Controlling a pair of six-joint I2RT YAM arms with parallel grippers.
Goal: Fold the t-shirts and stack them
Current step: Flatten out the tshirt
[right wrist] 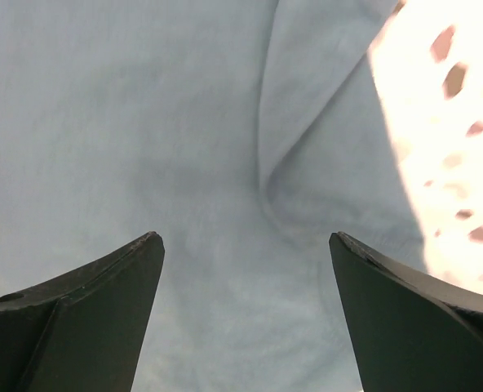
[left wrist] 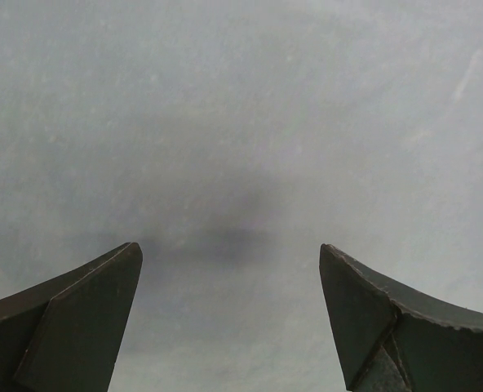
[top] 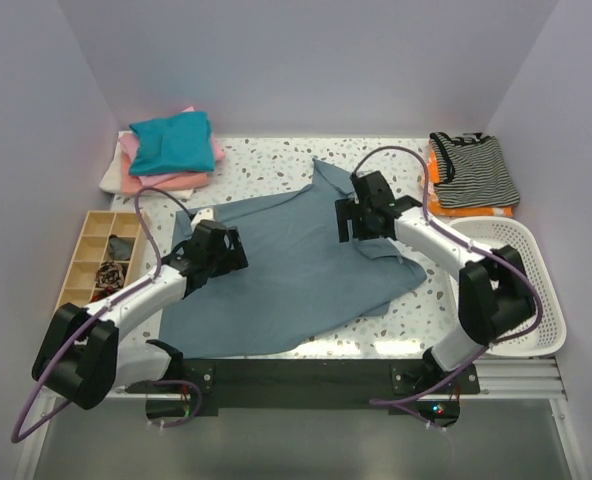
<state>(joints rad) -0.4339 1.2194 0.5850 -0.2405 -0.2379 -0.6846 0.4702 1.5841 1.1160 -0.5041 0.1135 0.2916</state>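
I'm looking into a small booth with plain pale lilac walls [top: 306, 60] on three sides. The floor of it is a white speckled table [top: 266, 165].

The big slate-blue t-shirt [top: 296, 270] lies spread, loosely and a bit rumpled, over the middle of the table. Its near hem runs along the table's front edge, its left side lies just beside a wooden compartment tray [top: 86, 250], and one sleeve points toward a white basket [top: 548, 290] at the right edge.

At the back left sits a folded stack with a teal shirt [top: 171, 142] on top, a pink one [top: 166, 182] under it and a white one [top: 111, 178] at the bottom. At the back right a striped shirt [top: 473, 170] rests on something orange.

Bare table shows in a strip between the blue shirt and the back piles, and in a narrower one beside the basket.

My left gripper [top: 224, 248] sits over the shirt's left part. Its jaws are spread wide with nothing between them, and its camera shows only smooth blue cloth [left wrist: 241, 122]. My right gripper [top: 359, 215] is over the upper right part, with its jaws equally wide and empty. Its camera shows a raised crease [right wrist: 266, 163] in the cloth and the shirt's edge against bare table [right wrist: 437, 122] on the right.
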